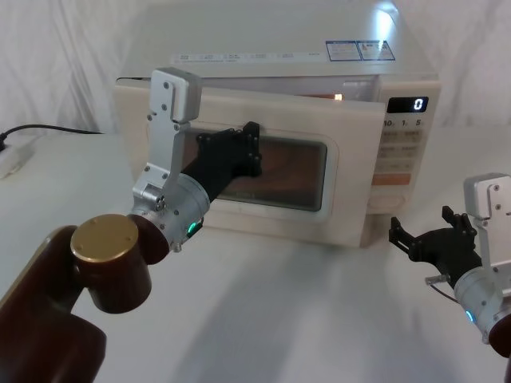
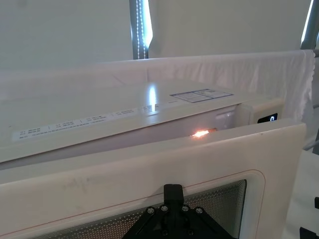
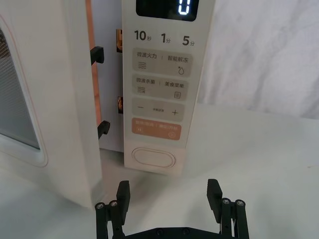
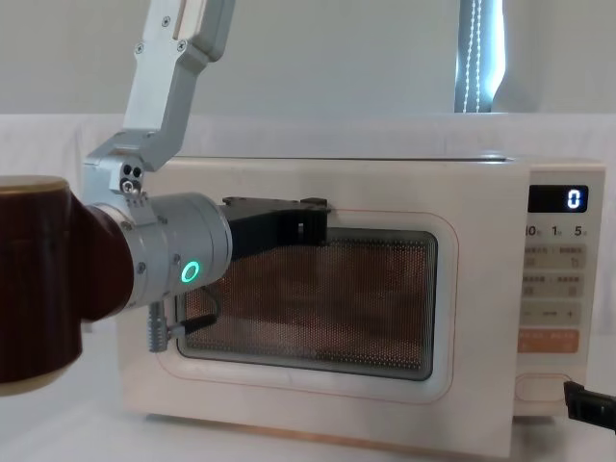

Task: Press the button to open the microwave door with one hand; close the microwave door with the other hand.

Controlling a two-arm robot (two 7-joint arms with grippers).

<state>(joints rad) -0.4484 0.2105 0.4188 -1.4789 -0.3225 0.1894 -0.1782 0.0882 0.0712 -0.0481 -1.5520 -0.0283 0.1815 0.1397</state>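
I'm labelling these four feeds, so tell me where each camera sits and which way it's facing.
Head: high up, looking forward and down at the microwave, with the left gripper at the door and the right gripper low beside the panel.
Chest: lower, facing the microwave door side-on; left arm crosses it.
Left wrist: against the ajar door, looking over its top edge; gripper base shows.
Right wrist: facing the control panel and the button; open fingers below.
Head and right wrist share the display.
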